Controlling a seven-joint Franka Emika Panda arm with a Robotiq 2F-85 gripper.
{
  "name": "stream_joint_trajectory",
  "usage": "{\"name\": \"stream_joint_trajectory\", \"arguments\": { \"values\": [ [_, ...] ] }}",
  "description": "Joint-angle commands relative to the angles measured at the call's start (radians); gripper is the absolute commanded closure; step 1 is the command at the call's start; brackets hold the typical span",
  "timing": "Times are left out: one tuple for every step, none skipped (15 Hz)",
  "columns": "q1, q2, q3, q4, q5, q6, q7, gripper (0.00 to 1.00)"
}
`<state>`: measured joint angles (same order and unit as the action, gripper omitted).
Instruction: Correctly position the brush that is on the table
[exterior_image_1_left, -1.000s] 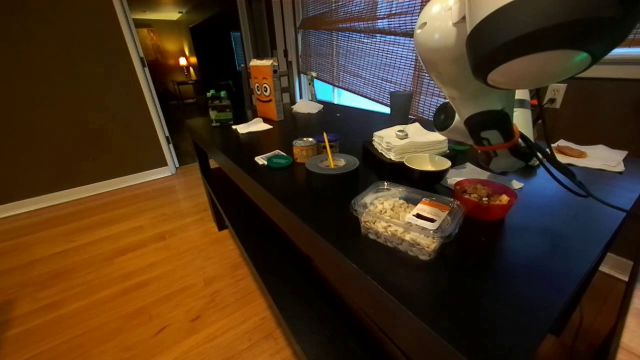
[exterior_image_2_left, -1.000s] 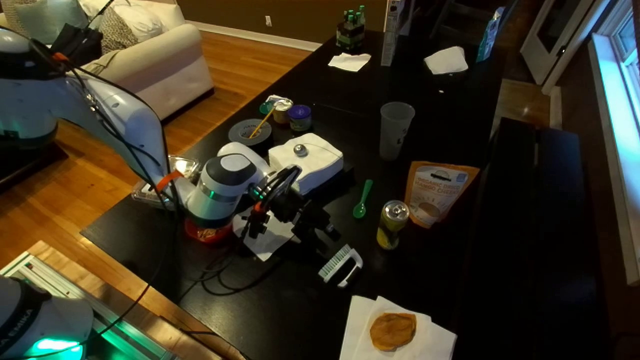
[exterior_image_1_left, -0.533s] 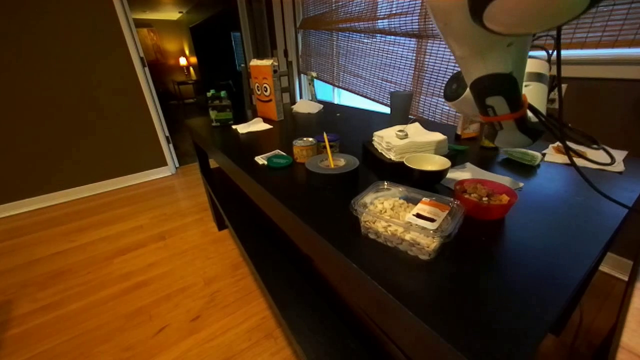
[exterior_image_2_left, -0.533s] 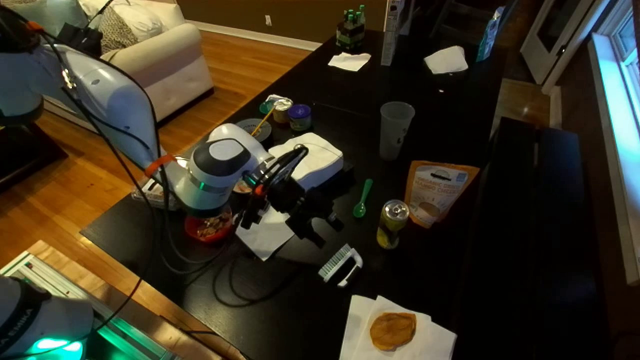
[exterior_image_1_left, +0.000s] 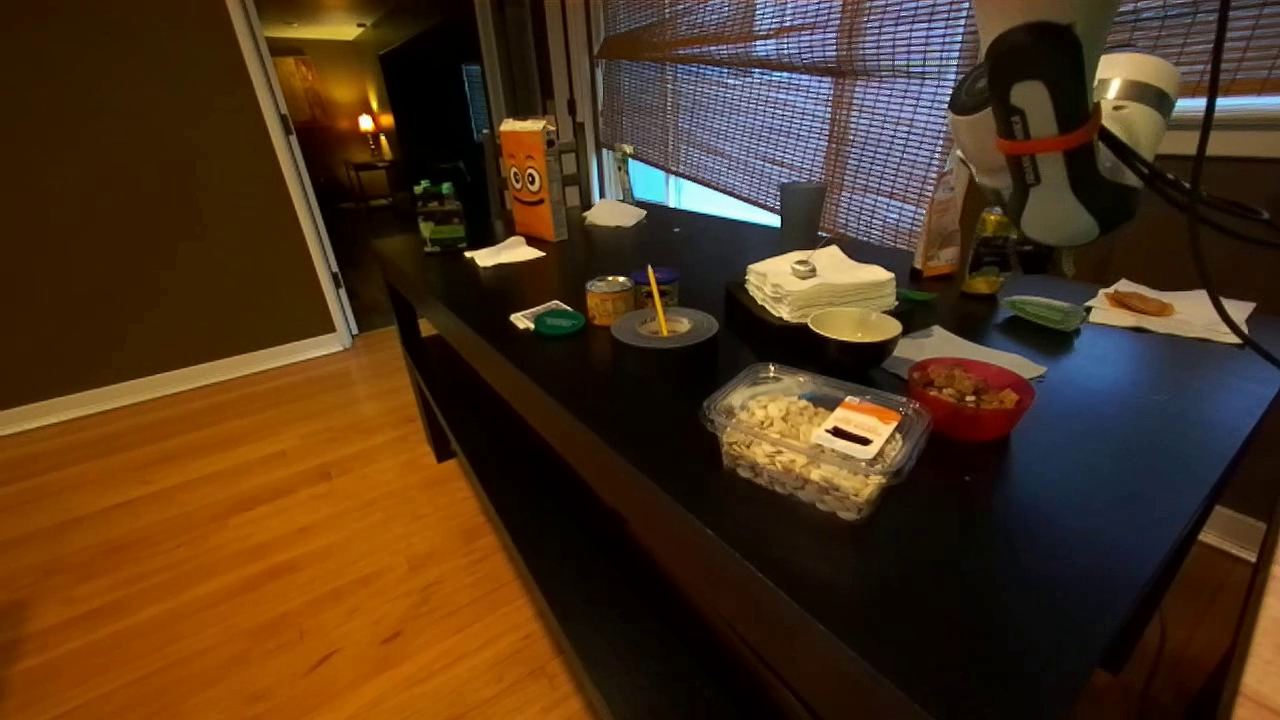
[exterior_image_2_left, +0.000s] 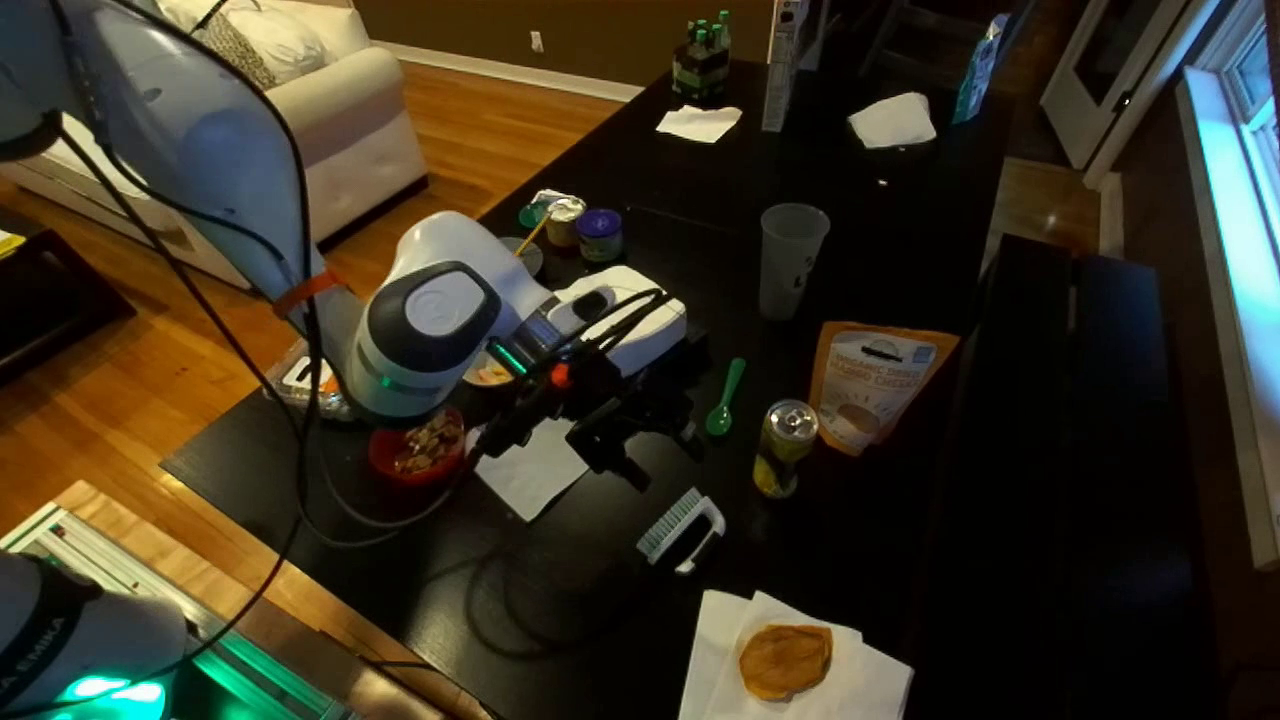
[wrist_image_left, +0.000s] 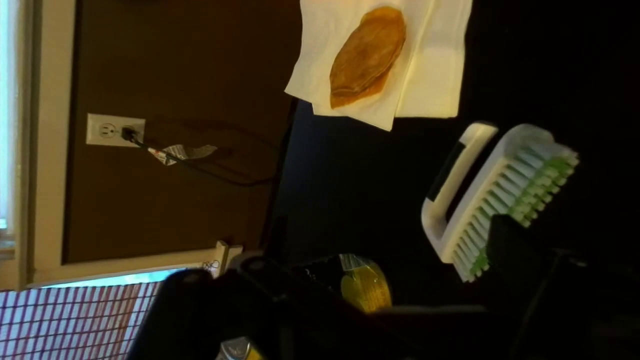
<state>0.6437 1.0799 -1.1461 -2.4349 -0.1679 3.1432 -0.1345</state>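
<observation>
Brush (exterior_image_2_left: 668, 525) lies on its side on the smooth, slightly shiny blk tbl (exterior_image_1_left: 1050, 560), nr a yellow/blk can (exterior_image_2_left: 775, 470) & white napkins (exterior_image_2_left: 870, 685) w/ a flat brown food item (exterior_image_2_left: 786, 662) on top. Gripper (exterior_image_2_left: 665, 458) hangs over the tbl nr the brush, fingers (wrist_image_left: 515, 260) spread apart. Beyond: wood flr (exterior_image_1_left: 250, 560), brown wall (exterior_image_1_left: 150, 200), woven blinds (exterior_image_1_left: 720, 95), lit lamp (exterior_image_1_left: 366, 123) in bkgd, cream couch (exterior_image_2_left: 345, 130) past the tbl edge.
</observation>
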Motion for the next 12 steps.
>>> {"name": "stream_joint_trajectory", "arguments": {
  "values": [
    [-0.132,-0.235,0.015,-0.017,-0.100,0.015,-0.162,0.00],
    [-0.164,-0.279,0.021,-0.012,-0.123,-0.007,-0.196,0.00],
    [-0.194,-0.324,0.030,-0.008,-0.145,-0.023,-0.225,0.00],
    [-0.225,-0.369,0.043,-0.005,-0.166,-0.042,-0.253,0.00],
    [-0.259,-0.416,0.061,-0.001,-0.188,-0.063,-0.278,0.00],
    [-0.295,-0.464,0.084,0.002,-0.209,-0.086,-0.301,0.00],
    [-0.333,-0.507,0.114,0.007,-0.226,-0.111,-0.319,0.00],
    [-0.375,-0.549,0.150,0.010,-0.244,-0.139,-0.337,0.00],
    [-0.421,-0.592,0.193,0.012,-0.259,-0.170,-0.353,0.00],
    [-0.479,-0.631,0.248,0.018,-0.270,-0.202,-0.371,0.00],
    [-0.542,-0.671,0.312,0.022,-0.275,-0.237,-0.390,0.00],
    [-0.611,-0.709,0.383,0.024,-0.272,-0.272,-0.415,0.00]
  ]
}}
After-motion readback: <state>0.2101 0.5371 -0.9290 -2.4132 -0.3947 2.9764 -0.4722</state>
